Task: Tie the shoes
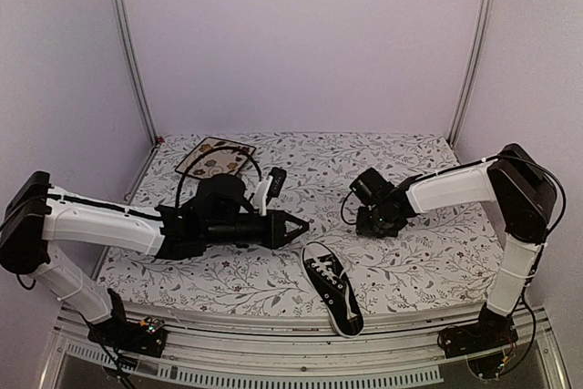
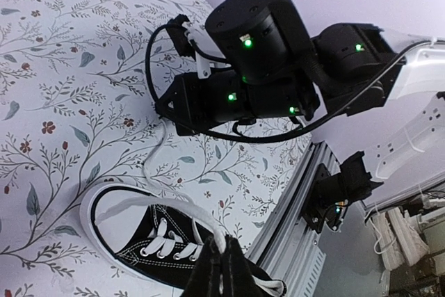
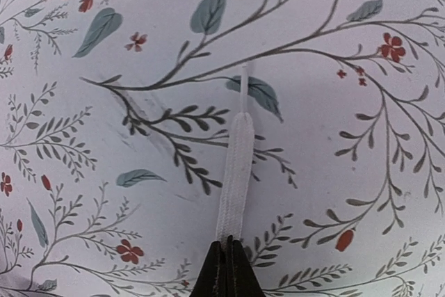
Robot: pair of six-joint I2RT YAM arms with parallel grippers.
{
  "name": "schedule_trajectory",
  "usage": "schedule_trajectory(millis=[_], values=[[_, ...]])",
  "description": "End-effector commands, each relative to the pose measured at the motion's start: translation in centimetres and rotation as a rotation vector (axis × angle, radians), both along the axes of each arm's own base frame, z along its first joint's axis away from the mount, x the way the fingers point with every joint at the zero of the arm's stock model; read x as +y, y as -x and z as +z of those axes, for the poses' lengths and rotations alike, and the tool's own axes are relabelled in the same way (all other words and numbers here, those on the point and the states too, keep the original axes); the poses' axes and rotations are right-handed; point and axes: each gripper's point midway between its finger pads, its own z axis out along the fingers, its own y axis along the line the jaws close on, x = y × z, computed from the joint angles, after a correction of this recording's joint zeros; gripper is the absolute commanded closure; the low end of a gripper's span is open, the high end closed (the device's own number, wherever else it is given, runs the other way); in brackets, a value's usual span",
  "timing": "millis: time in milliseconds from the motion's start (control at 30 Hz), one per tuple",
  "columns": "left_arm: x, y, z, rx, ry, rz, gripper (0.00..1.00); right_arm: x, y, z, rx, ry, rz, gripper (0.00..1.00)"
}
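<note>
My left pincer (image 2: 224,259) and right pincer (image 3: 227,262) each pinch a lace (image 3: 235,165); the shoe (image 1: 332,287), lower centre, looks untied, no knot yet.

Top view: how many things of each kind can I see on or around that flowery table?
Black sneaker: 1
Floral plate: 1
Robot arms: 2, the left arm and the right arm
Total: 4
</note>
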Motion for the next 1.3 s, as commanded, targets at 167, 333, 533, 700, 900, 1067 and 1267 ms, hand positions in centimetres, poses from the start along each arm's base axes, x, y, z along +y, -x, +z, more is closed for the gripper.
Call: schedule_trajectory(millis=[167,333,533,700,900,1067,1267], values=[[2.9,-0.2,1.3,-0.050,0.012,0.001,1.00,-4.4,0.4,4.7,-0.085,0.103,-0.059,0.98],[2.9,0.1,1.5,-0.052,0.028,-0.038,1.00,-4.1,0.2,8.3,-0.155,0.044,-0.031,0.98],[0.1,0.4,1.8,-0.061,0.057,-0.155,1.00,1.5,1.3,14.9,-0.331,-0.274,0.287,0.98],[-2.9,-0.1,0.7,-0.058,0.041,-0.237,1.00,3.7,3.0,18.5,-0.394,-0.422,0.427,0.98],[-5.5,-1.0,-0.9,-0.054,0.021,-0.282,1.00,5.8,5.5,22.1,-0.453,-0.595,0.586,0.98],[-7.3,-1.5,-1.9,-0.032,0.026,-0.321,1.00,6.7,6.4,22.2,-0.438,-0.656,0.635,0.98],[-7.2,-3.0,-3.1,-0.028,-0.027,-0.251,1.00,5.9,5.2,21.3,-0.423,-0.607,0.551,0.98]])
